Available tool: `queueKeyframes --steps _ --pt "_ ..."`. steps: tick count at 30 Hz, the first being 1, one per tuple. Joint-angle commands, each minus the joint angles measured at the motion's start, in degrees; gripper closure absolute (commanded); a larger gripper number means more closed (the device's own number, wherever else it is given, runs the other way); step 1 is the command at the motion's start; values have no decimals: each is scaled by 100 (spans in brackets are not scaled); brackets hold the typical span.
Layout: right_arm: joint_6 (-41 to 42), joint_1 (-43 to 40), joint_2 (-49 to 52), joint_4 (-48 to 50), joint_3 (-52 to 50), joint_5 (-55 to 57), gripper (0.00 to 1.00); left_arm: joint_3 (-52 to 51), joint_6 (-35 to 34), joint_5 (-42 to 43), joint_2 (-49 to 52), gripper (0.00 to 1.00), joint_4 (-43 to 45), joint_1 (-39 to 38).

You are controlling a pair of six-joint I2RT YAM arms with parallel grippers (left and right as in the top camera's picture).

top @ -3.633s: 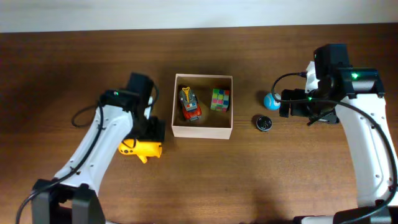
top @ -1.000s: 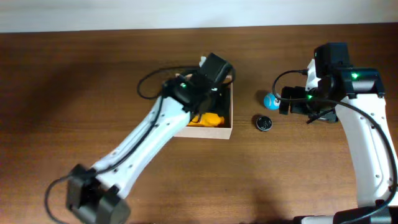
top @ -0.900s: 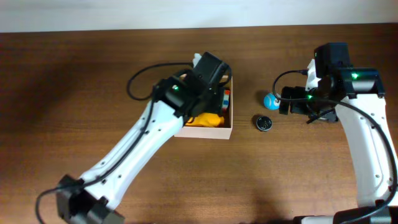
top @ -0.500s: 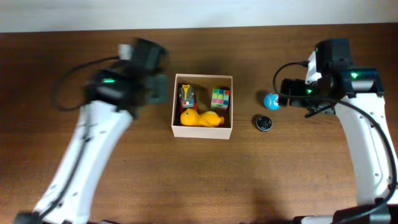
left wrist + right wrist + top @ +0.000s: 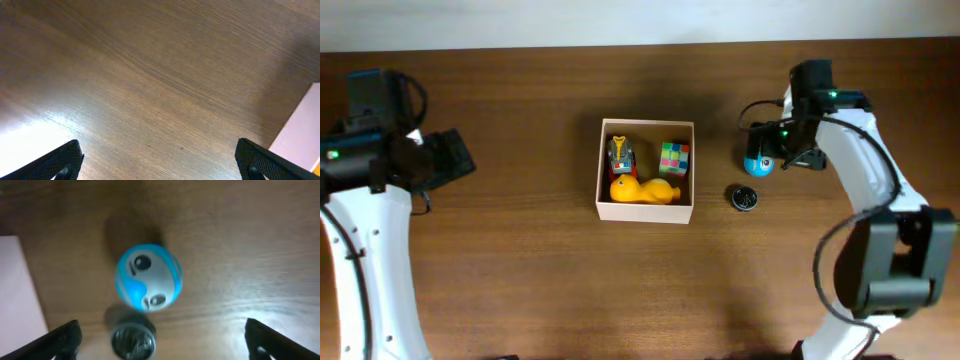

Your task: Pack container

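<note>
The container is a square cream-walled box at the table's middle. It holds a red toy car, a multicoloured cube and a yellow duck. A blue and white ball with a face lies right of the box, with a small black round object near it. My right gripper is open above the ball. My left gripper is open and empty over bare wood at the far left.
The table is dark brown wood. Its far edge meets a white wall at the top. A corner of the box's cream wall shows at the right of the left wrist view.
My left arm has swung away from the box to the far left. My right gripper has moved left, over the blue ball. The duck lies in the box as before.
</note>
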Motion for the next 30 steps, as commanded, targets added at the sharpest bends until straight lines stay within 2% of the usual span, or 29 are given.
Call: queueKeyframes --steps 1,11,17,23,25,27,28,30 --pt "59 -31 461 98 70 -11 7 46 116 146 -17 1 -22 164" --pt "61 79 817 385 70 -11 20 46 116 146 -17 1 -20 162" --pt "173 289 817 483 70 -33 44 46 116 146 -17 1 -22 162" --pt "173 538 817 444 70 -28 43 46 116 146 -17 1 -22 162" --pt "219 570 824 444 55 0 37 46 116 146 -17 1 -22 164" --pt "323 568 837 487 11 94 37 46 116 146 -17 1 -20 164" --pt "321 562 874 514 -4 120 37 46 116 149 -17 1 -22 162" --pt "321 557 927 525 -4 120 46 46 116 146 -17 1 -20 162"
